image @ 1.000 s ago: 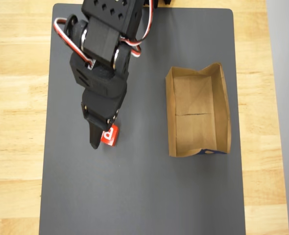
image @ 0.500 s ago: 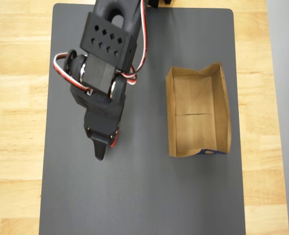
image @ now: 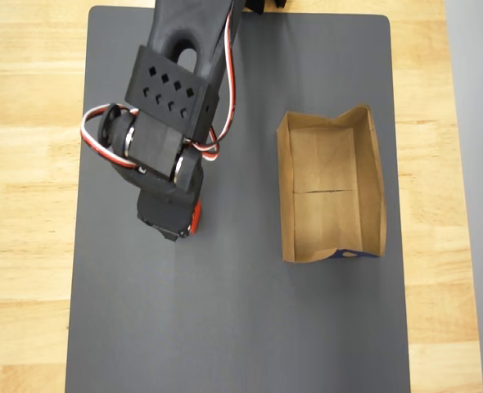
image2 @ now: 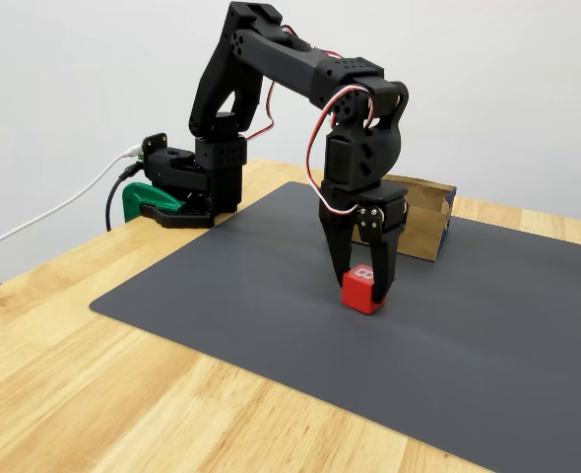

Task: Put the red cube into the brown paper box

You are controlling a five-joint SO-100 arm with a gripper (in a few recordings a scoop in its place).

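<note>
The red cube (image2: 362,291) with a white letter rests on the dark mat. In the overhead view only a red sliver of the cube (image: 196,219) shows beside the arm's wrist. My black gripper (image2: 360,279) points straight down over it, one finger close against each side of the cube. Whether the fingers (image2: 334,258) press on it cannot be told. The brown paper box (image: 331,192) lies open and empty on the mat to the right in the overhead view, apart from the gripper. In the fixed view the box (image2: 423,212) sits behind the arm.
A dark grey mat (image: 225,327) covers a wooden table (image: 24,246). The arm's base (image2: 187,182) with a green clamp stands at the mat's far edge. A white cable runs off the table at the left in the fixed view.
The wrist has tipped from slanted to straight down and lowered over the cube, which now hides almost wholly under the arm in the overhead view. The box has not moved.
</note>
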